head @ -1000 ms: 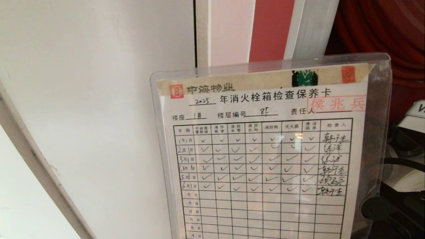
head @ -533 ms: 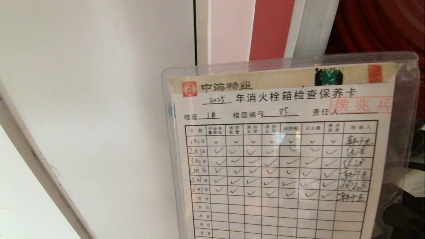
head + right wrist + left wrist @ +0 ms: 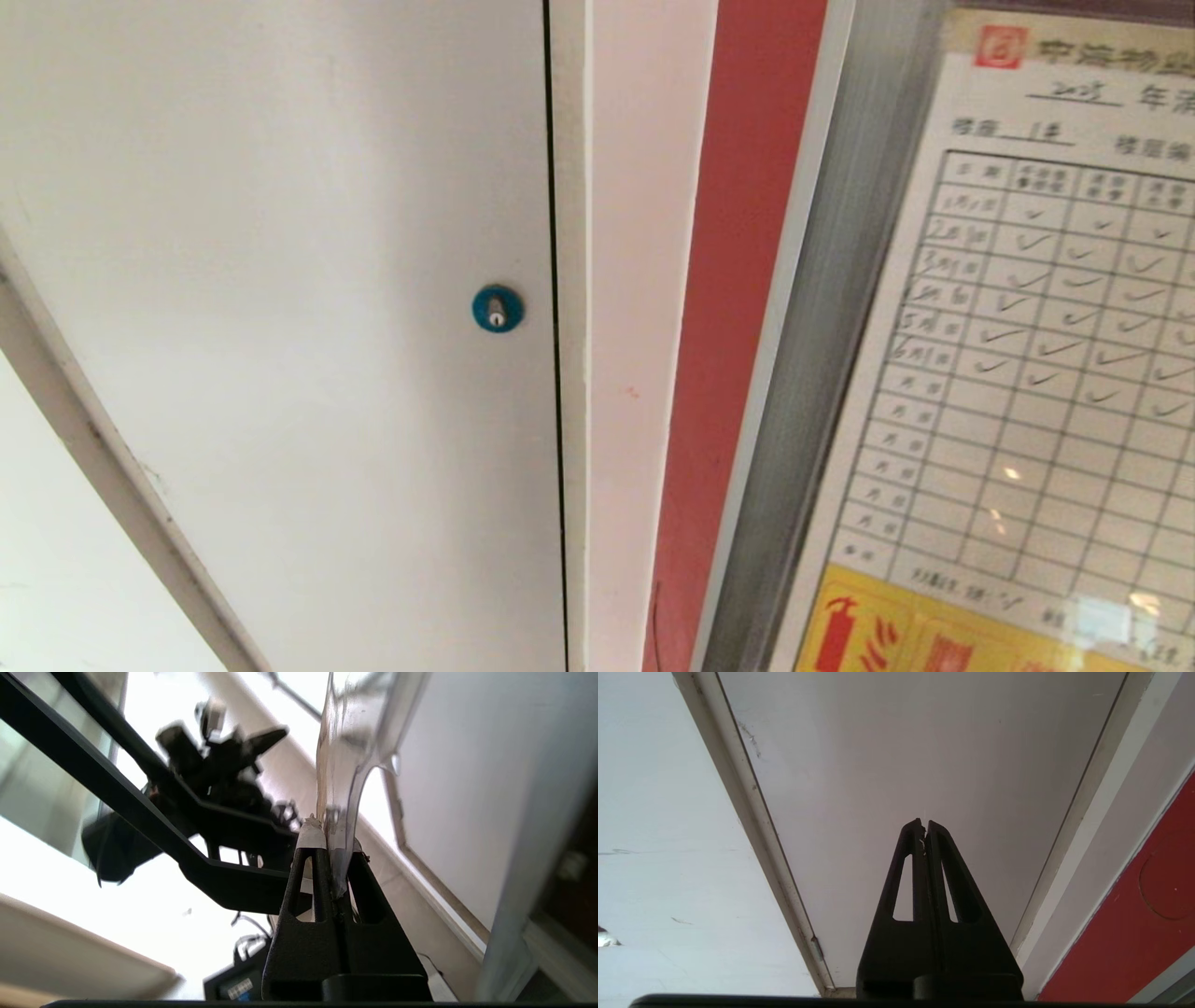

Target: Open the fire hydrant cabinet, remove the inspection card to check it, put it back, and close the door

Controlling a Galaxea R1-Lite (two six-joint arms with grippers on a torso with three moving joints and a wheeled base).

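Observation:
The inspection card (image 3: 1027, 327), a white gridded sheet with a yellow band at its lower end, sits in a clear sleeve. It hangs tilted at the right edge of the head view, in front of the fire hydrant cabinet's silver frame (image 3: 822, 308). My right gripper (image 3: 329, 833) is shut on the sleeve's edge (image 3: 355, 732), which stands up from between the fingertips; this gripper is outside the head view. My left gripper (image 3: 923, 823) is almost shut, parked and pointing at a white panel. Whether this panel is the door is not clear from these views.
A plain white panel (image 3: 280, 280) with a blue round lock (image 3: 497, 308) fills the left of the head view. A red strip (image 3: 738, 280) runs beside the cabinet frame. My own dark head structure (image 3: 210, 779) looms in the right wrist view.
The card has swung up and to the right in the head view and now tilts. The blue lock it covered now shows, and so does the card's yellow band.

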